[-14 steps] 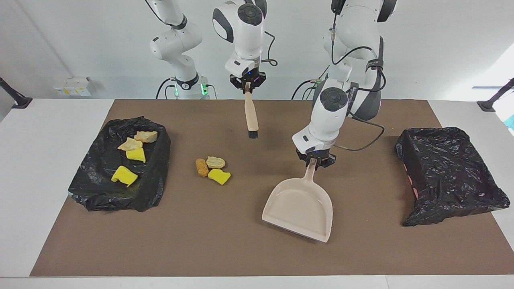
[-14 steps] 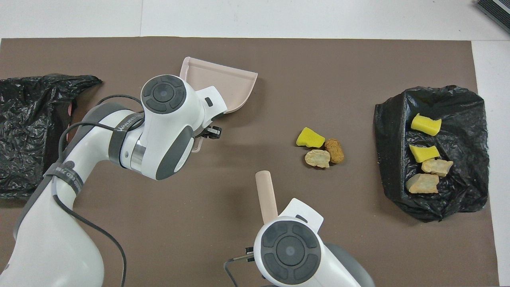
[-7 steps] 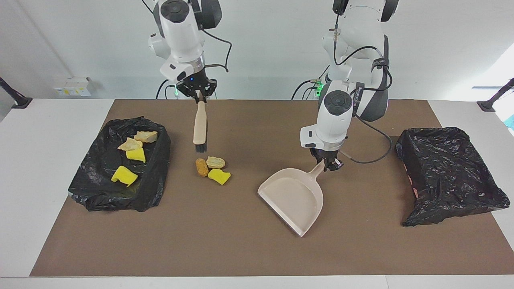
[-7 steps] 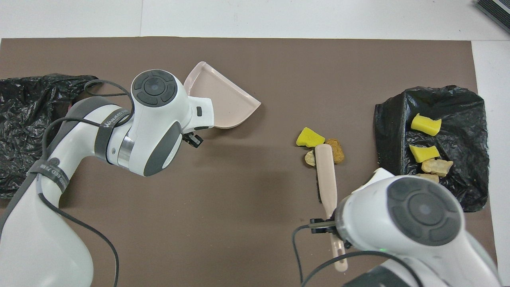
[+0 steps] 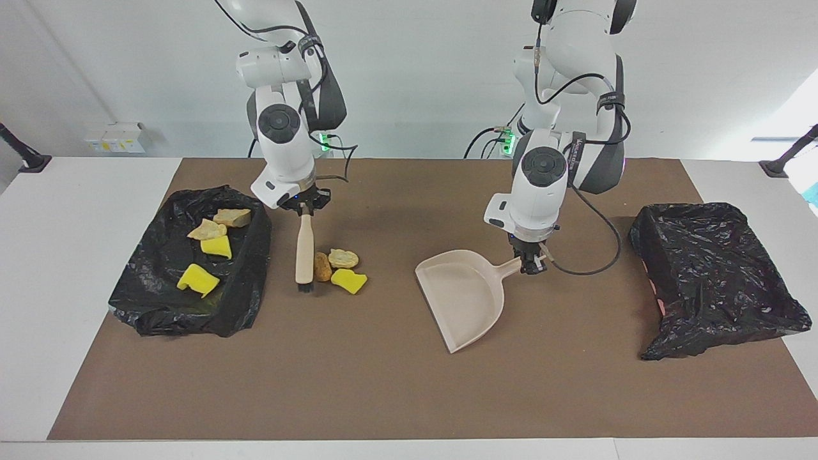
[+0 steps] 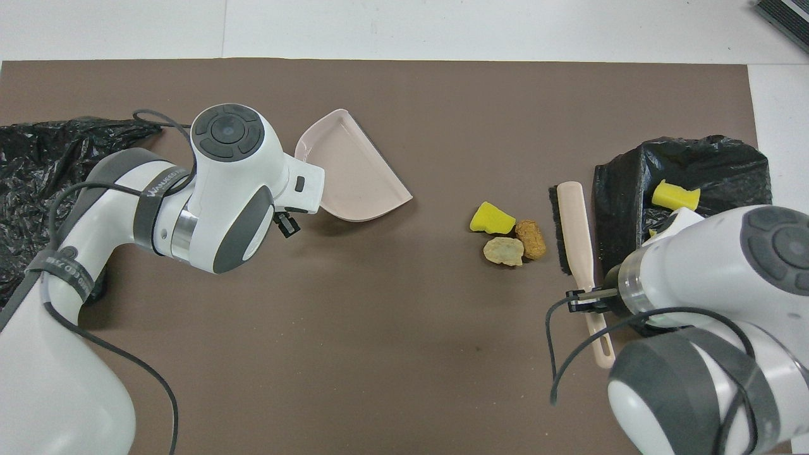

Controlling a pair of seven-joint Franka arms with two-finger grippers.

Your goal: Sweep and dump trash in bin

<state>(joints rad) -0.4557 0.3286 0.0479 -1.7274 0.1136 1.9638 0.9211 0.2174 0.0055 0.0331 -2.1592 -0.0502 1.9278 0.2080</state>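
Facing view shows your right gripper (image 5: pixel 305 207) clenched on the beige black-bristled brush (image 5: pixel 304 255) beside three loose scraps (image 5: pixel 337 267), left gripper (image 5: pixel 529 263) gripping the beige plastic dustpan (image 5: pixel 461 297): next, sweep them toward its mouth.

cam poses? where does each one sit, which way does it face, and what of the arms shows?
Facing view: high across the table, looking at the robots; both arms show, cut off at the top edge, left gripper on the dustpan, right gripper on the brush.
Overhead view: above the robots' end, looking steeply down; only wrists and forearms show.
Shared: dustpan, brush, three loose scraps, both black bags, half a turn apart.
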